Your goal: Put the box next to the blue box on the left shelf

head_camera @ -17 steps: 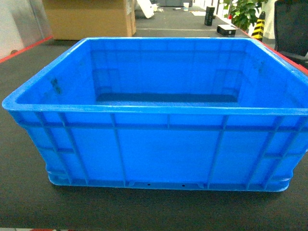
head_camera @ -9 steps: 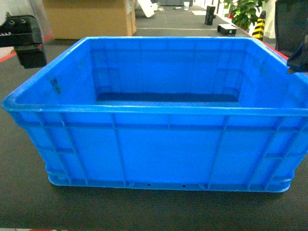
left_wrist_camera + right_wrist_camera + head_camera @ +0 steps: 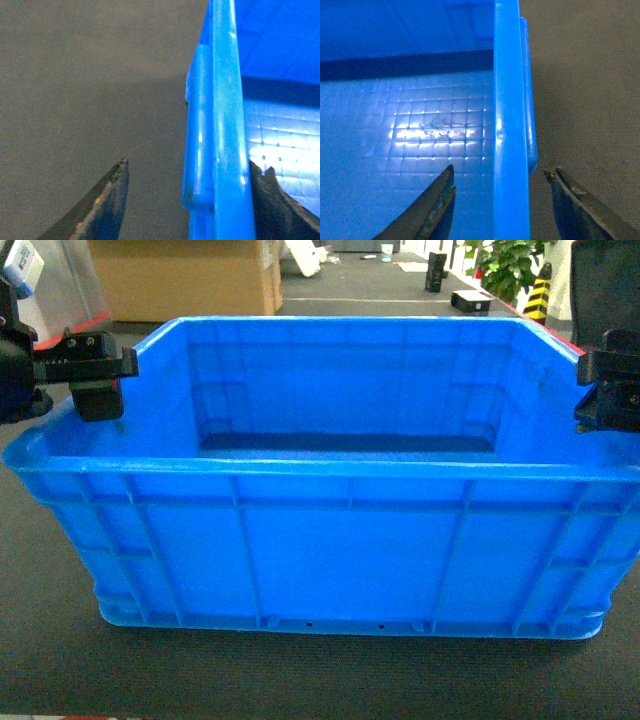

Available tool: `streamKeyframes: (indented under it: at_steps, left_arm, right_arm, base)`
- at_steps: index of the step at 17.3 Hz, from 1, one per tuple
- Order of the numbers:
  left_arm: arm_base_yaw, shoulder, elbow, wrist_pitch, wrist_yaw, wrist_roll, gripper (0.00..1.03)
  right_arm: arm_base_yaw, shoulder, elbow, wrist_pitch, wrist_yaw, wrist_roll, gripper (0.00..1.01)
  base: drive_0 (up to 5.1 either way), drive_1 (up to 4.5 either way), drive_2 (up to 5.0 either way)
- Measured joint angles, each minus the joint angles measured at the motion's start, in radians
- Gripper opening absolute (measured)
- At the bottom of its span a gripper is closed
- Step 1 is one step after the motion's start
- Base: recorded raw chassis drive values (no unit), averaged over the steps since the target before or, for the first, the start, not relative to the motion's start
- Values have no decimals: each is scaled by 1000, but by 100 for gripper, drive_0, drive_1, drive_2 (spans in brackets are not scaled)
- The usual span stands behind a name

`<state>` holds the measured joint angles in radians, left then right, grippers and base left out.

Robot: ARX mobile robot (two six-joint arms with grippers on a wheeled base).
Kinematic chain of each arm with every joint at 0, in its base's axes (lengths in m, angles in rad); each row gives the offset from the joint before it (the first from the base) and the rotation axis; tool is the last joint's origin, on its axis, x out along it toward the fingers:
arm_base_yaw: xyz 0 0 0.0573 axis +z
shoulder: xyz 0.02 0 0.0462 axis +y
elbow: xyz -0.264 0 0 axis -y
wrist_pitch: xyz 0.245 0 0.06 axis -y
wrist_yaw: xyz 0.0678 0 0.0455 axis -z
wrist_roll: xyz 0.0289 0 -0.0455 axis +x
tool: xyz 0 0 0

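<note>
On the dark mat-like surface (image 3: 40, 660) right in front of you sits the large bright-blue open-top plastic crate (image 3: 340, 550), its ribbed front wall facing the head camera and a small tab with two tiny holes showing at the middle of its bottom edge. It stands upright and level, filling most of the head view.

Your left gripper (image 3: 98, 380) has its black body reaching in from the left edge at rim height, hanging over the crate's left wall near the front corner. In the left wrist view the left gripper (image 3: 187, 200) straddles that rim: one dark finger (image 3: 107, 205) lies outside over the mat, the other lies inside against the wall's inner face, and the thick blue rim runs straight up between them. The jaws stand wide, with a clear gap on the outer side.

Your right gripper (image 3: 608, 390) mirrors this at the right edge of the head view, level with the right wall's rim. In the right wrist view the right gripper (image 3: 500, 200) also spans the rim, one finger (image 3: 432, 210) over the gridded crate floor, the other outside above the mat. These jaws are spread wide too, touching neither face of the wall.

Behind the crate you can see a brown cardboard box (image 3: 185, 280) and a green potted plant (image 3: 505, 265) on the floor.
</note>
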<state>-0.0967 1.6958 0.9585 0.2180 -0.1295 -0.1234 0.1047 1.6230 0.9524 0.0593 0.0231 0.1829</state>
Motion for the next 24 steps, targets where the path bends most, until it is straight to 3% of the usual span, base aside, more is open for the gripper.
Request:
streamKeyframes:
  at_steps: [4,5,8,13,19,22,24]
  left_arm:
    - [-11,2,0,-26,34,3,27]
    - [-11,2,1,-31,33,15,23]
    - [-11,2,3,-31,29,26,21]
    - [-18,-26,-38,66,1,37,20]
    - [-51,-273,-117,154,-54,79,20]
    - [-85,-500,-267,147,-98,80,20]
    - [-90,-588,-332,150,-106,75,20]
  right_arm:
    - [-1,14,20,-16,-2,0,19]
    - [0,14,25,-19,-2,7,11]
    - [0,20,30,-11,-4,17,10]
    - [7,-9,-10,40,2,30,10]
    - [22,-215,-93,111,31,31,10]
    - [49,-430,-215,101,68,16,10]
    - [89,-535,-262,93,126,-1,10]
  base:
    - [0,0,0]
    - [0,0,0]
    - [0,0,0]
    - [0,0,0]
    - [0,0,0]
    - [0,0,0]
    - [0,0,0]
